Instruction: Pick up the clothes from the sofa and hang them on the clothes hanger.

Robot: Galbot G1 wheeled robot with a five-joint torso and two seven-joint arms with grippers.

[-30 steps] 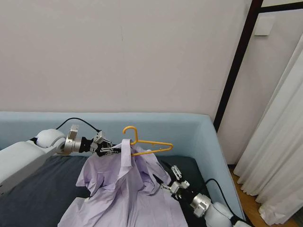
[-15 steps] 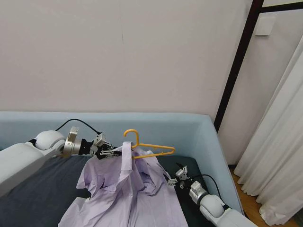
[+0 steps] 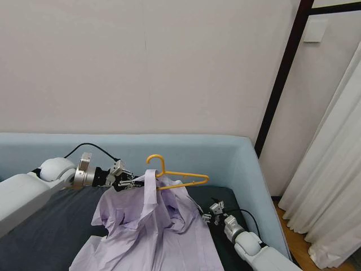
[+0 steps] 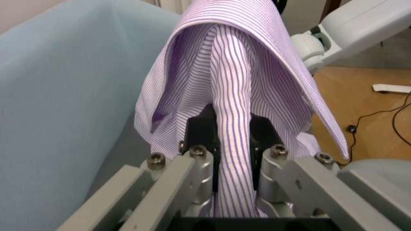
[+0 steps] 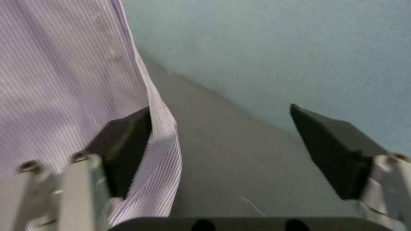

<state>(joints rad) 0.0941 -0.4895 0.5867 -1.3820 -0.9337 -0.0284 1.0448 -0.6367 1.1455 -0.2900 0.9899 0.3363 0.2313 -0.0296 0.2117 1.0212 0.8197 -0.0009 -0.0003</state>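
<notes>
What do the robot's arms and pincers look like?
Both arms are smooth, rounded white shells. The left arm ends in a silver metal wrist ring with a black cable looping over it; a second cable curls by the right arm. The left pincer and right pincer have silvery bolted metal links and black finger pads.

Plain off-white wall point(image 3: 141, 68) across upper frame; dark door frame point(image 3: 282, 73), white curtain point(image 3: 333, 197) at right (wood floor point(image 3: 290, 237) beneath); pale blue sofa point(image 3: 214, 152) below.
</notes>
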